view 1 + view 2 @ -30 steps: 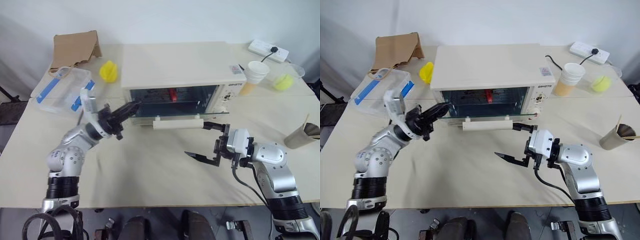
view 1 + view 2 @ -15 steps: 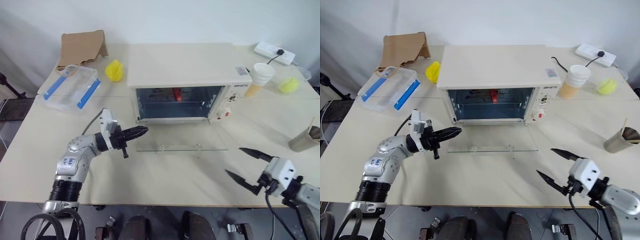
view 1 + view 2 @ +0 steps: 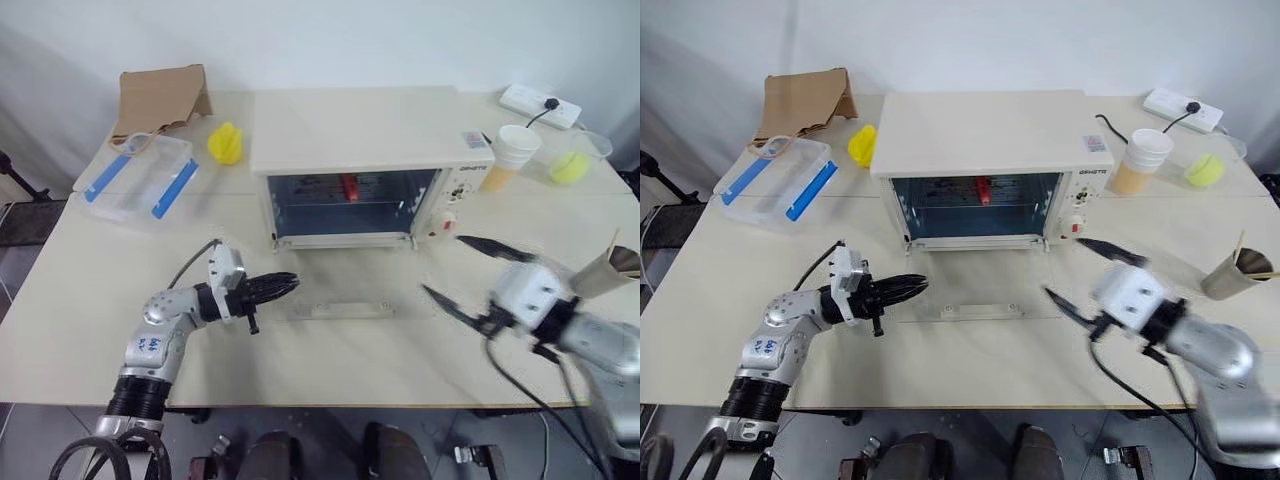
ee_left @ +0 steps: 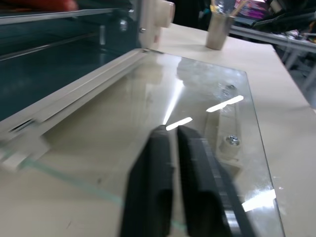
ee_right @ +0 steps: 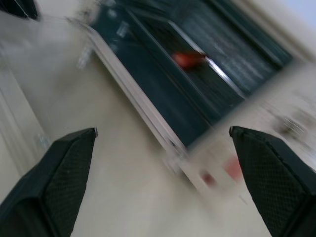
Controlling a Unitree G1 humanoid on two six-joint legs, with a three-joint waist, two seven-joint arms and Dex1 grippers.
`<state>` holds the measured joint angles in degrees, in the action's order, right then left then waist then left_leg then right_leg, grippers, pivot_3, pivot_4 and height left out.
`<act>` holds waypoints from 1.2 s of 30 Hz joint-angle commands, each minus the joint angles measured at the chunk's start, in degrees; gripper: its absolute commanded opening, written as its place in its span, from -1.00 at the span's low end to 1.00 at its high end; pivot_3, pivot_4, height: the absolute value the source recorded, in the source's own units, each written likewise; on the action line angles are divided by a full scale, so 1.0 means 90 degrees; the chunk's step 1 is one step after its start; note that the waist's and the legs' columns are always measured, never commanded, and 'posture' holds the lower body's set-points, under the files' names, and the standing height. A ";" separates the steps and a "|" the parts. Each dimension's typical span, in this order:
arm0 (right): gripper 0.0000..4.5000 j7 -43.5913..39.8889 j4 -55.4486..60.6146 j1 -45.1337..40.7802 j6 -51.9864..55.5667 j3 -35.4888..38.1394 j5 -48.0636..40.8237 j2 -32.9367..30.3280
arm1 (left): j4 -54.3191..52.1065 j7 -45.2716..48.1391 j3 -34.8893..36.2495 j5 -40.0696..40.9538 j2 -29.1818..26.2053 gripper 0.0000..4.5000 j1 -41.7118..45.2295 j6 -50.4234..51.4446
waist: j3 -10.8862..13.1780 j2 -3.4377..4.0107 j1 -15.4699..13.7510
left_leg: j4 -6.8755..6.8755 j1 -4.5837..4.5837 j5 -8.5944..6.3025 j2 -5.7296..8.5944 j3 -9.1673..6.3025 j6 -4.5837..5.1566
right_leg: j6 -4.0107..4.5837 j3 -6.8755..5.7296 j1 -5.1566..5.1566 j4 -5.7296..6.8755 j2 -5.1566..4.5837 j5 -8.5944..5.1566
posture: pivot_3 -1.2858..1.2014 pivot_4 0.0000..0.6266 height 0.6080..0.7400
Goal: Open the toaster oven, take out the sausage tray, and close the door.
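Door [image 3: 982, 296] folded flat on table, handle running left-right

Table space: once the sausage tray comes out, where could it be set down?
Bare table lies in front of the opened door, between the two arms. The far edge is crowded: clear box, yellow toy, paper cup.

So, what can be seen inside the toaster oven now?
Inside the toaster oven, a red sausage lies toward the front on wire racks. The tray beneath it cannot be made out clearly.
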<state>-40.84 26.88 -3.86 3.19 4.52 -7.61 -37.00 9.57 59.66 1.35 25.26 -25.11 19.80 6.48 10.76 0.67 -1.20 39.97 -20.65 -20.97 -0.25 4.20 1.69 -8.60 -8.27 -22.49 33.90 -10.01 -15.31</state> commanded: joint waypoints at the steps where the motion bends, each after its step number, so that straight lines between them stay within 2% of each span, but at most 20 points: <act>1: 1.00 0.0533 -0.0022 -0.0716 0.0107 -0.0645 0.0837 0.0270 | -0.0378 -0.0059 0.0268 0.0224 0.0008 -0.21 -0.0103 -0.0053 | 0.0000 0.0001 -0.0021 | 0.0002 -0.0002 0.0000 0.0002 -0.0002 0.0000 | 0.0000 0.0000 -0.0001 0.0001 0.0000 0.0000 | 0.03 -0.52 1.00; 7: 1.00 0.1843 -0.1849 -0.2578 -0.0373 -0.1774 0.3210 0.0686 | -0.0833 -0.0222 0.0754 0.0563 -0.0069 0.57 -0.0455 0.0038 | -0.0002 -0.0003 0.0063 | 0.0017 -0.0034 0.0001 0.0004 -0.0014 0.0002 | 0.0000 -0.0004 -0.0016 0.0003 0.0000 0.0000 | 0.03 -0.52 1.00; 14: 1.00 0.2741 -0.3247 -0.3614 -0.0093 -0.2465 0.4688 0.1099 | -0.1096 -0.0355 0.0878 0.0608 -0.0059 0.57 -0.0662 0.0148 | -0.0002 -0.0002 0.0177 | 0.0006 -0.0064 0.0001 0.0003 -0.0033 0.0000 | -0.0001 -0.0050 -0.0020 0.0006 0.0002 0.0001 | 0.03 -0.52 1.00; 18: 1.00 0.2785 -0.3555 -0.3841 0.0005 -0.2597 0.4949 0.1260 | -0.1165 -0.0402 0.0872 0.0603 -0.0027 0.57 -0.0698 0.0155 | -0.0002 -0.0002 0.0200 | 0.0003 -0.0066 0.0001 0.0001 -0.0034 -0.0001 | -0.0001 -0.0058 -0.0020 0.0006 0.0004 0.0001 | 0.03 -0.52 1.00; 21: 0.72 0.2729 -0.3665 -0.3883 0.0038 -0.2636 0.5026 0.1275 | -0.1173 -0.0439 0.0877 0.0616 0.0010 0.59 -0.0707 0.0146 | -0.0002 -0.0002 0.0200 | 0.0003 -0.0066 0.0001 0.0001 -0.0034 -0.0001 | -0.0001 -0.0065 -0.0015 0.0006 0.0003 0.0001 | 0.03 -0.52 1.00; 32: -0.99 0.2785 -0.3663 -0.4037 0.0013 -0.2667 0.5177 0.1338 | -0.1136 -0.0386 0.0814 0.0686 0.0069 0.59 -0.0573 0.0252 | -0.0002 -0.0002 0.0318 | 0.0003 -0.0066 0.0001 0.0000 -0.0040 -0.0002 | -0.0001 -0.0069 -0.0013 0.0004 0.0004 0.0001 | 0.03 -0.52 1.00; 36: -0.99 0.2789 -0.3610 -0.4121 -0.0076 -0.2594 0.5176 0.1277 | -0.1125 -0.0313 0.0838 0.0831 0.0059 0.59 -0.0405 0.0408 | -0.0002 -0.0002 0.0319 | 0.0004 -0.0065 0.0002 -0.0003 -0.0044 -0.0004 | -0.0001 -0.0068 -0.0013 0.0005 0.0005 0.0001 | 0.03 -0.52 1.00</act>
<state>-16.51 -7.44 -39.38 3.62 -19.90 38.92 -25.14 0.84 56.22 8.37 30.69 -24.63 15.43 9.89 10.75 0.66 1.68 40.01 -21.24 -20.95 -0.27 3.80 1.66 -8.61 -8.88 -22.60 33.94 -9.97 -15.30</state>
